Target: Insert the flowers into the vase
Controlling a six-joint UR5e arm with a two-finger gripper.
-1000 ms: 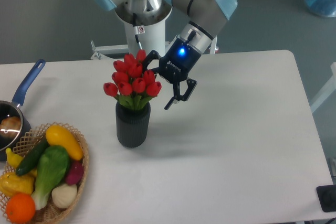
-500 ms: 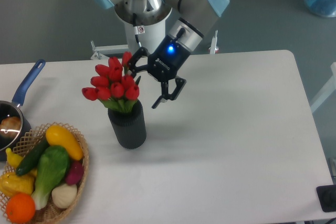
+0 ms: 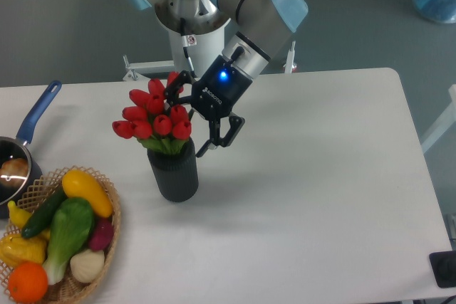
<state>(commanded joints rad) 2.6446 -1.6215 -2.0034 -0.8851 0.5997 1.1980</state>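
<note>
The flowers (image 3: 152, 114), a bunch of red tulip buds on green stems, stand with their stems in the vase (image 3: 173, 176), a matte black ribbed cylinder left of the table's middle. The bunch leans to the left over the vase's mouth. My gripper (image 3: 186, 120) comes in from the upper right at bud height. Its jaws stand wide apart, one finger behind the bunch's top and the other finger (image 3: 212, 139) low at the bunch's right side, next to the vase's rim. The right-hand buds lie between the fingers.
A wicker basket (image 3: 112, 213) of vegetables and fruit stands at the front left, close to the vase. A blue-handled saucepan (image 3: 37, 113) sits at the left edge. The robot's base (image 3: 192, 40) is behind the vase.
My gripper has moved left towards the vase. The flowers and vase shifted left with it, and the bunch now leans left.
</note>
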